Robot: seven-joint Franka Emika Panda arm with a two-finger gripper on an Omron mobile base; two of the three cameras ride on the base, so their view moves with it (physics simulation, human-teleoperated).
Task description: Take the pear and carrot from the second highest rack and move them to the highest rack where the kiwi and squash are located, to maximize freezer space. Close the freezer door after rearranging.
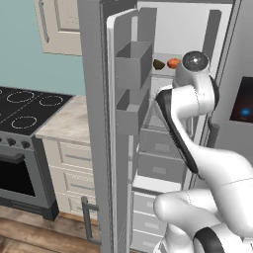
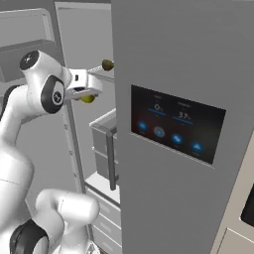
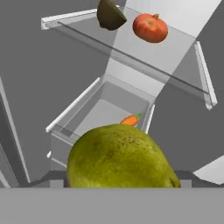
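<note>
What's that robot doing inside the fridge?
The white robot arm is reaching into the open freezer, and its gripper is holding a yellow-green pear. Above it is the glass top shelf, where a dark brown kiwi and a round orange-red squash sit. A small orange carrot still lies in the rack below, waiting its turn. The freezer door stands open.

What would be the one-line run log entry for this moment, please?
phase: moving pear | gripper: shut on pear | carrot: on lower rack | kiwi, squash: on top rack | freezer door: open
</note>
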